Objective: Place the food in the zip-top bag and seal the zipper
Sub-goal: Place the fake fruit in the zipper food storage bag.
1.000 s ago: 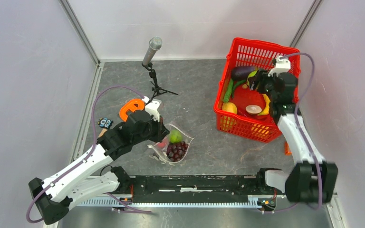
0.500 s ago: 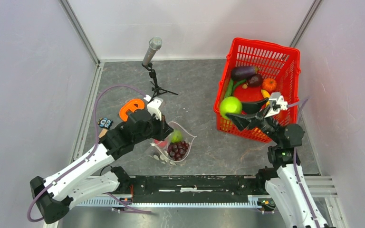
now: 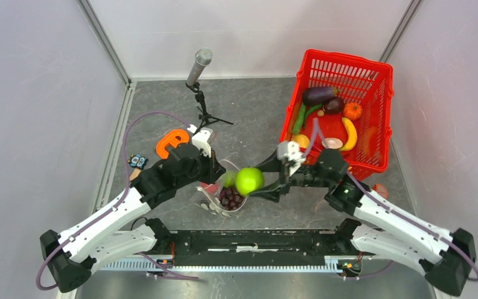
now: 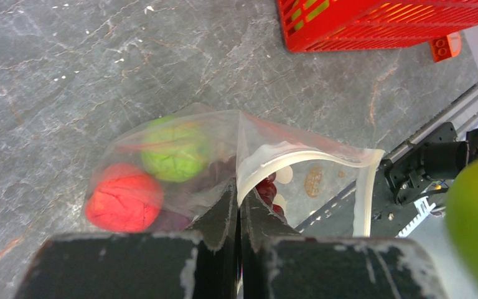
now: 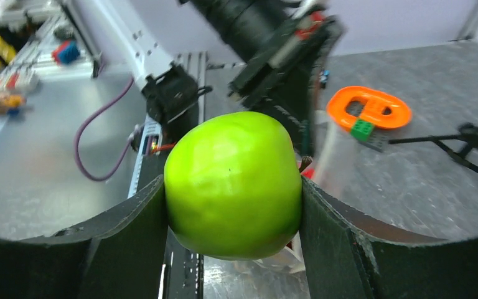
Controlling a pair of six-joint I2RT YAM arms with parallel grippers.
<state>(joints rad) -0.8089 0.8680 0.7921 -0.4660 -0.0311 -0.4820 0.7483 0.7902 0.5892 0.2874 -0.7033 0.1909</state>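
Two grips near the table's front edge: my left gripper [image 4: 238, 187], fingers together, pinches the zip-top bag [image 4: 311, 156] at its rim; my right gripper [image 5: 231, 205] clamps a green apple [image 3: 249, 180] at the bag's right edge. Red basket [image 3: 342, 62], far right corner.

A grey, stone-veined table [image 3: 255, 112] carries a dotted zip-top bag [image 4: 267, 134] at the tips of the left gripper [image 4: 238, 193]. An orange tape holder [image 3: 172, 141] lies close beside that gripper, a microphone stand [image 3: 206, 115] farther off, and a red basket [image 3: 342, 65] well to its right.
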